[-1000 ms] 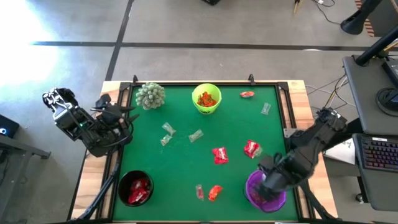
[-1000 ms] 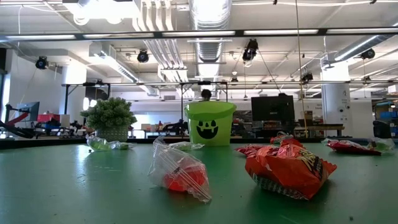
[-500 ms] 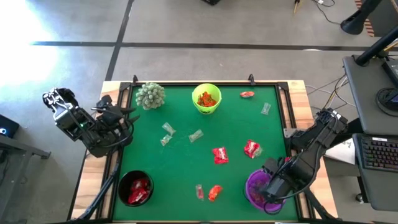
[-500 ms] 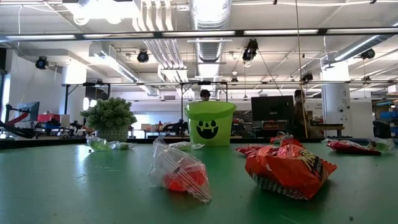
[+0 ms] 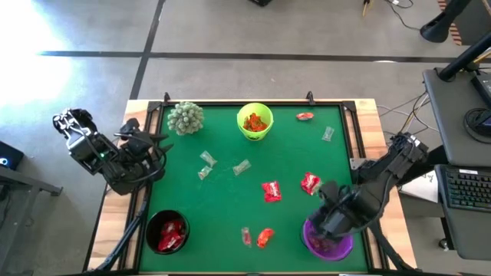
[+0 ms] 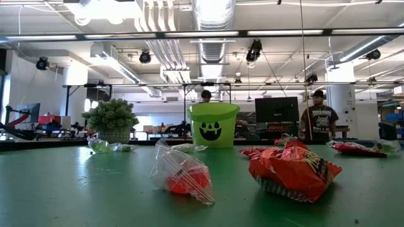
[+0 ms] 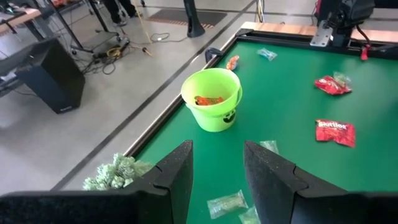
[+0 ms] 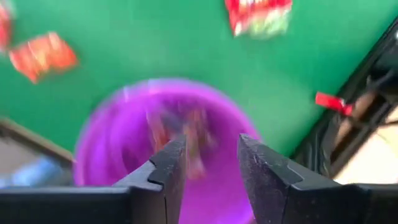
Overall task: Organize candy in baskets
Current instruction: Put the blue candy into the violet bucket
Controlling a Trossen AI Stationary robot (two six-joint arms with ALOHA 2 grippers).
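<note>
My right gripper [image 5: 331, 222] [image 8: 208, 155] hangs open, pointing down over the purple basket [image 5: 338, 247] [image 8: 106, 143]; blurred candy [image 8: 180, 134] shows inside the basket below the fingers. My left gripper [image 5: 156, 146] [image 7: 217, 162] waits open at the table's left edge, holding nothing. The lime green basket [image 5: 255, 122] [image 7: 212, 99] at the far middle holds orange candy. The black basket [image 5: 166, 231] at the near left holds red candy. Loose candy lies on the green mat: red packs [image 5: 271, 191] [image 5: 310, 183], an orange one [image 5: 265, 237], and clear ones [image 5: 242, 166].
A spiky pale-green plant [image 5: 186, 117] stands at the far left. More candy lies at the far right [image 5: 304, 116] [image 5: 327, 134] and near the left middle [image 5: 206, 159]. A raised black rim [image 5: 350, 146] frames the mat. People stand in the room beyond the table [image 6: 318, 116].
My right arm's wrist has turned above the purple basket and stayed over it. The left arm has kept still, and the loose candy on the mat has not moved.
</note>
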